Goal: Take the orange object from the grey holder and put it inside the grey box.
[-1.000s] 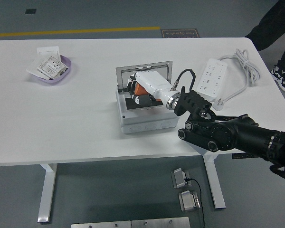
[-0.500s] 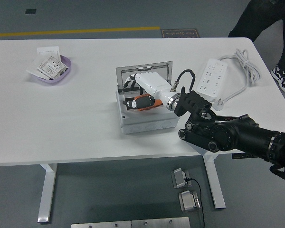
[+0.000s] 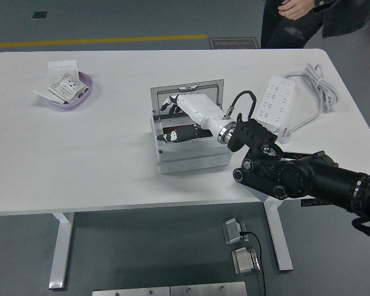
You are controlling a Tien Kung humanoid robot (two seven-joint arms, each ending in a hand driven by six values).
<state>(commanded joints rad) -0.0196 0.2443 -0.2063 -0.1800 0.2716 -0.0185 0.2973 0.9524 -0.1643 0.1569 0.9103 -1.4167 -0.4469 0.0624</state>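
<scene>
The grey box (image 3: 191,157) stands mid-table with its lid (image 3: 186,86) raised at the back. Inside lies the orange object (image 3: 180,133), showing mostly dark with a little orange. My right hand (image 3: 171,105), white on a black forearm (image 3: 296,176), reaches in from the lower right and hovers over the box's back part. Its fingers (image 3: 167,100) look spread and hold nothing. I see no grey holder apart from the box. My left arm is out of the picture.
A purple bowl (image 3: 66,98) of packets sits at the far left. A white power strip (image 3: 275,105) with its cable lies right of the box. A person (image 3: 296,7) stands beyond the table's far right corner.
The orange object dropped from under my right hand into the box and now lies there. The hand's fingers have lifted off it. The person walked left along the far side.
</scene>
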